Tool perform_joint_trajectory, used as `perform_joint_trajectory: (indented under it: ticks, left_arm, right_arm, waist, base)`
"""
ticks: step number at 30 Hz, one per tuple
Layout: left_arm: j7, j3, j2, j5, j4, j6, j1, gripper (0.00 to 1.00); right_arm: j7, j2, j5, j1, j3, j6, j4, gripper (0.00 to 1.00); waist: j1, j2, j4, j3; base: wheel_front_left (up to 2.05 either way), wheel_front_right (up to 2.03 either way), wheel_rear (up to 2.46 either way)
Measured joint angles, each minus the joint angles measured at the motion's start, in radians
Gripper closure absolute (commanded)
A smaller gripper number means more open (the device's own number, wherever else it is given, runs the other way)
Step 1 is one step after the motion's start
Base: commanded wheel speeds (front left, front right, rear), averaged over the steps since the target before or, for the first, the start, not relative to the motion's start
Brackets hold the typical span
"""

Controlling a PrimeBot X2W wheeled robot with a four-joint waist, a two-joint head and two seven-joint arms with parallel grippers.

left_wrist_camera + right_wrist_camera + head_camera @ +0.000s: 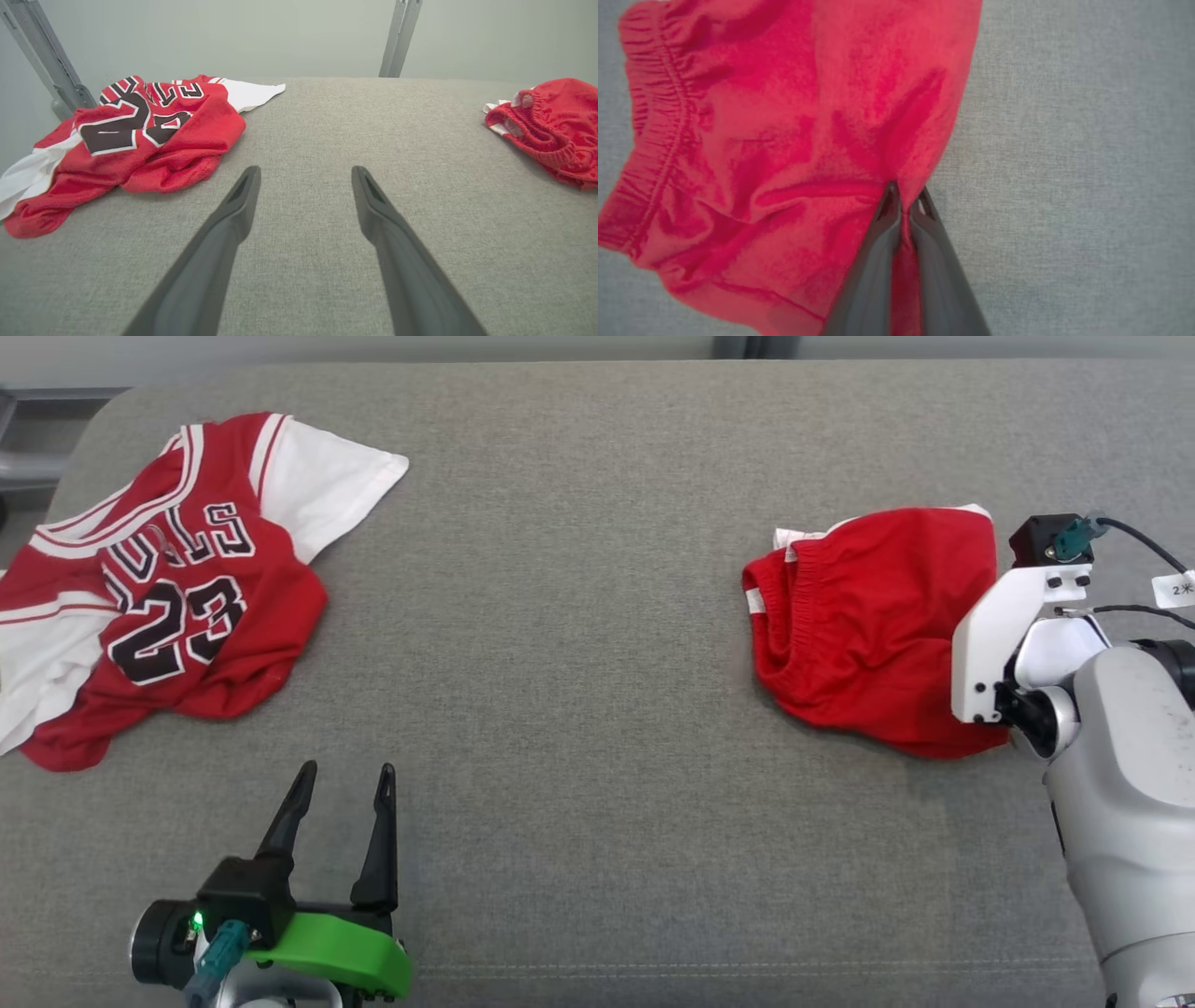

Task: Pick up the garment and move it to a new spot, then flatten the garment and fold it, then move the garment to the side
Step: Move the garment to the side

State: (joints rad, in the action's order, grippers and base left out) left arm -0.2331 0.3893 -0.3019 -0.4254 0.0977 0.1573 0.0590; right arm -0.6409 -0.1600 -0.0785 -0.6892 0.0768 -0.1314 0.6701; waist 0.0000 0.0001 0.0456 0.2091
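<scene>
**Right gripper pinching the red shorts, left gripper wide and empty**

My right gripper (906, 196) has its two dark fingers drawn narrow, almost together, with a ridge of red cloth caught between them. That cloth belongs to the shorts (784, 140), gripped close to their edge. Creases run out from the fingertips into the fabric. From the pinch, the rest of the shorts spreads ahead of the fingers and off to their left in the right wrist view, with the gathered waistband (649, 116) at the far left. To the right of the fingers I see the bare grey cloth surface (1064, 163) the shorts lie on.

My left gripper (346, 767) stands wide with nothing between its fingers. It sits low over the grey surface, though I cannot tell whether it touches. Ahead of it and to its left, near but apart, lies a crumpled red and white jersey (187, 597) with the number 23 on it. The shorts are well off to its right. Beyond the far edge of the surface, a metal post (402, 37) rises against a pale wall
</scene>
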Motion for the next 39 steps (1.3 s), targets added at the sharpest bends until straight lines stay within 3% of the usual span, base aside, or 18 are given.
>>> perform_joint_trajectory:
  ticks: [6,17,28,39]
  left_arm:
    - [0.015,0.0,-0.03,0.025,-0.054,0.012,0.018,0.0]
    - [0.08,0.009,-0.091,0.073,-0.196,0.027,0.047,0.0]
    - [0.127,0.0,-0.142,0.104,-0.296,0.044,0.067,0.0]
    - [0.175,-0.022,-0.196,0.12,-0.369,0.067,0.064,0.0]
  right_arm:
    - [0.03,-0.088,-0.031,-0.003,-0.039,0.0,0.011,1.0]
    - [0.127,-0.249,-0.055,-0.128,-0.12,0.0,0.082,1.0]
    - [0.24,-0.409,-0.022,-0.2,-0.107,0.0,0.176,1.0]
    - [0.336,-0.445,0.108,-0.278,-0.048,0.0,0.267,1.0]
  waist:
    - [0.0,0.0,-0.056,0.029]
    - [0.0,0.0,-0.099,0.138]
    - [0.0,0.0,-0.121,0.239]
    - [0.0001,0.0,-0.145,0.315]
  base:
    - [0.0,0.0,0.0]
    - [0.0,0.0,0.0]
    - [0.0,0.0,0.0]
    - [0.0,0.0,0.0]
